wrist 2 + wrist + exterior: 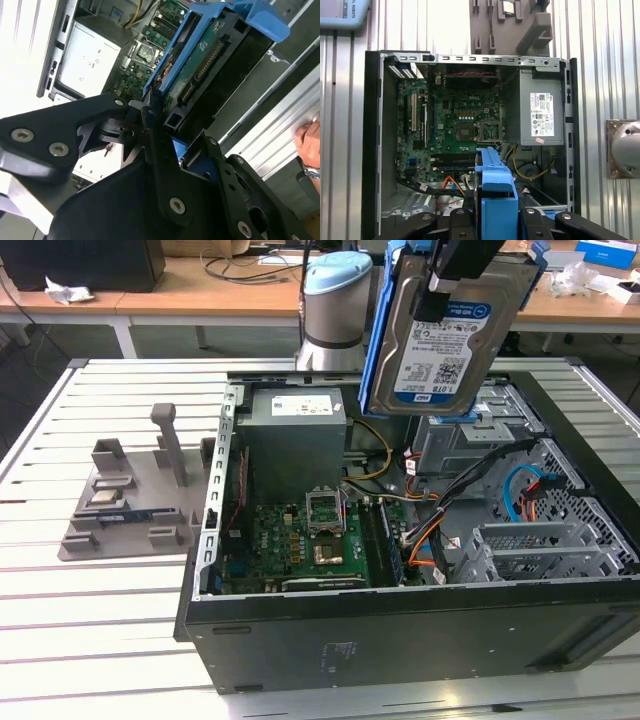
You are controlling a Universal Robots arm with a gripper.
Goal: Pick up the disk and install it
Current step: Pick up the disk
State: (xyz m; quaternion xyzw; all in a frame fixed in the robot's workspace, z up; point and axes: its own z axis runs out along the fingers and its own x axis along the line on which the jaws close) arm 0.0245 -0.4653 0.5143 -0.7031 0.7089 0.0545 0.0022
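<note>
Within tool (438,292), seemingly: flat silver disk (452,360)

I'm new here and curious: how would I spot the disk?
Find the open black computer case on the slatted table. Above it, the gripper holds the disk in the air: a flat silver slab with blue side rails and a blue-and-white label, unlike the grey box inside.
</note>
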